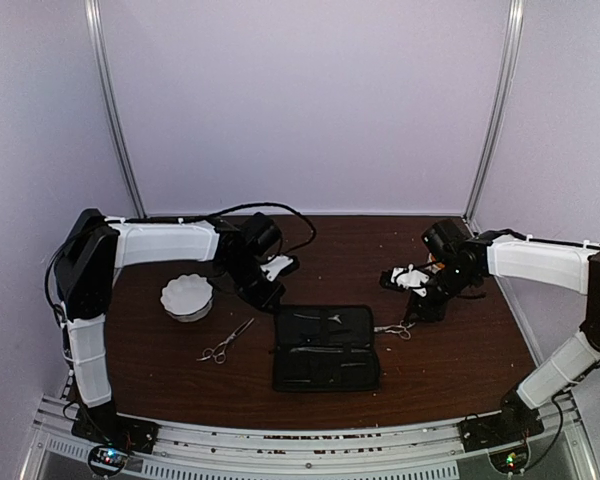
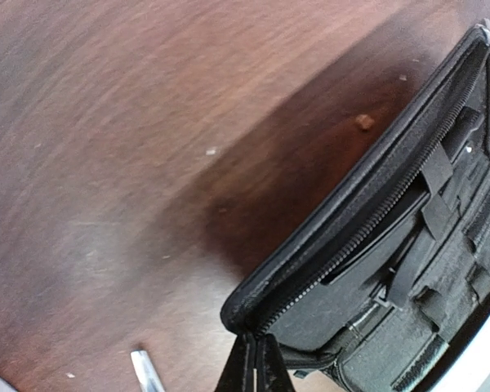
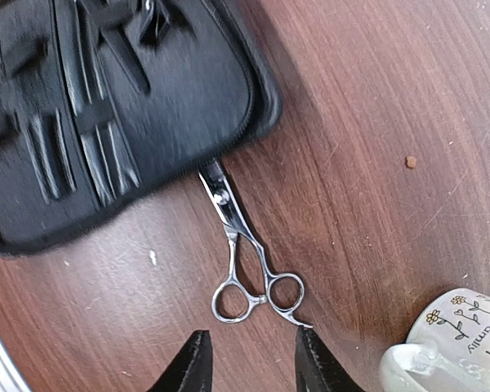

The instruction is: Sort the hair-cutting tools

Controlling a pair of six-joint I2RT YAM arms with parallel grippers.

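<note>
One pair of silver scissors [image 1: 225, 342] lies on the table left of the open black case [image 1: 325, 350]; its blade tip shows in the left wrist view [image 2: 145, 371]. A second pair [image 3: 247, 261] lies at the case's right edge [image 1: 395, 328], blades tucked under the case [image 3: 114, 106]. My right gripper [image 3: 251, 363] is open just above its ring handles, not touching them. My left gripper [image 2: 257, 367] is shut, tips against the case's corner [image 2: 253, 314]. I cannot pick out the short black pieces among the case's straps.
A white fluted bowl [image 1: 187, 297] stands left of the left gripper [image 1: 265, 290]. A white flowered mug [image 3: 453, 343] stands close behind the right gripper. The table's front edge lies just below the case.
</note>
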